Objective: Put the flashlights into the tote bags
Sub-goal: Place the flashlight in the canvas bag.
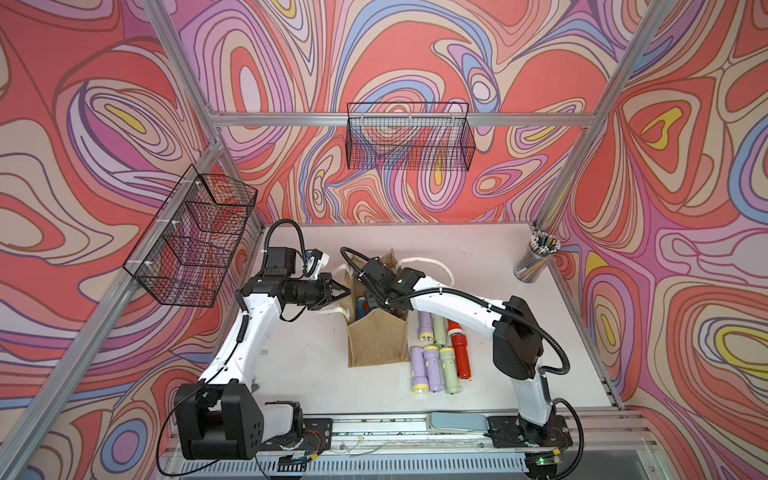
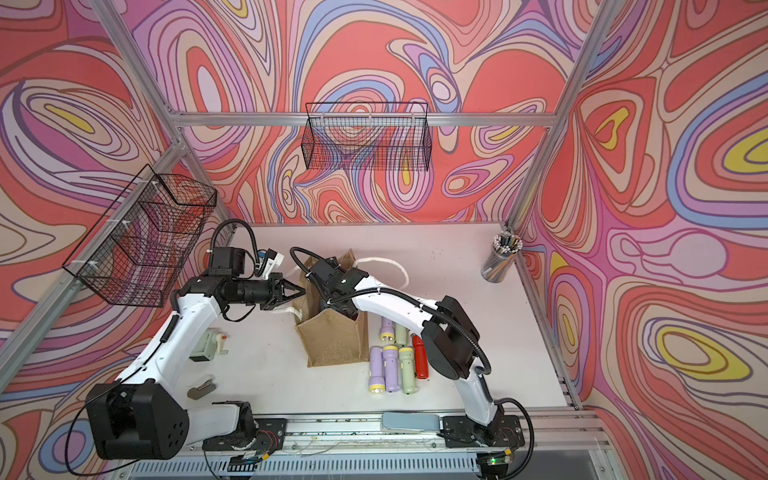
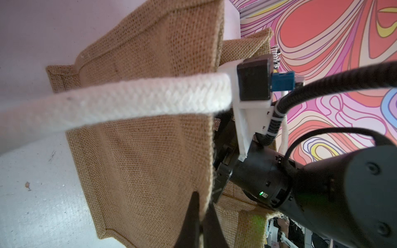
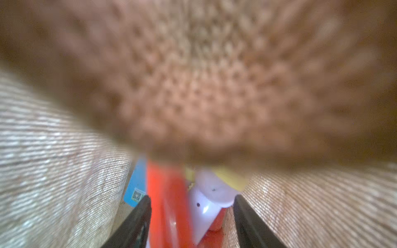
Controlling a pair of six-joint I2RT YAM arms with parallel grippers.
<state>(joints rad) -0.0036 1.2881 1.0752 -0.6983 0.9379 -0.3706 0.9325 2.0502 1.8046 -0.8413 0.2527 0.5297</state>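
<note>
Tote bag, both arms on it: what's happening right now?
The left end effector is shut on the rim of the tote bag, holding it open. The right end effector is down inside the bag with its jaws apart around a red flashlight, among others already in there. More flashlights lie beside the bag, waiting.

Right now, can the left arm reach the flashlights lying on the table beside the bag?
Probably not. The left claw is shut on the rim of the bag, which stands between it and the flashlights; the right arm also crosses partly above them.
</note>
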